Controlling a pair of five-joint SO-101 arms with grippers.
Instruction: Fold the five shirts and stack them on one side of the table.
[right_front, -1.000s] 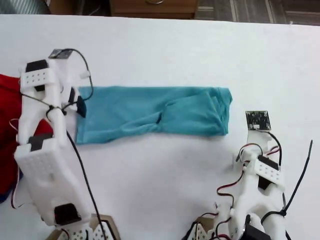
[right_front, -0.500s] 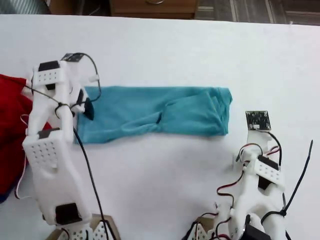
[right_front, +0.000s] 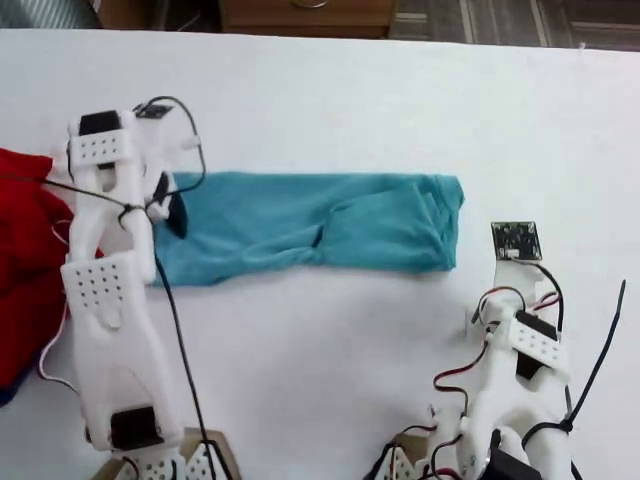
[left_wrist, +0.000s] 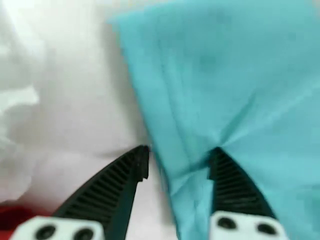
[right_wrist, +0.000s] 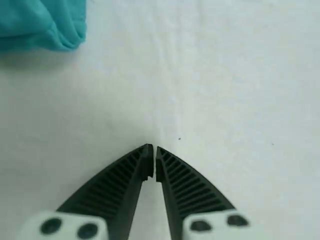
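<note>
My left end effector (left_wrist: 179, 152) gapes astride the edge of the part-folded teal shirt (right_front: 310, 228). My right end effector (right_wrist: 152, 150) is clenched, empty. Behind the left, a red shirt (right_front: 25, 230) waits, and nothing looks stacked yet.

White table (right_front: 350, 100): teal shirt (right_front: 300, 230) flat mid; red cloth (right_front: 25, 260) left edge.

Left gripper (left_wrist: 177, 160): shifted along onto teal shirt (left_wrist: 240, 80); shirt's end edge now between the parted fingers, one over cloth, one over table (left_wrist: 75, 100).
</note>
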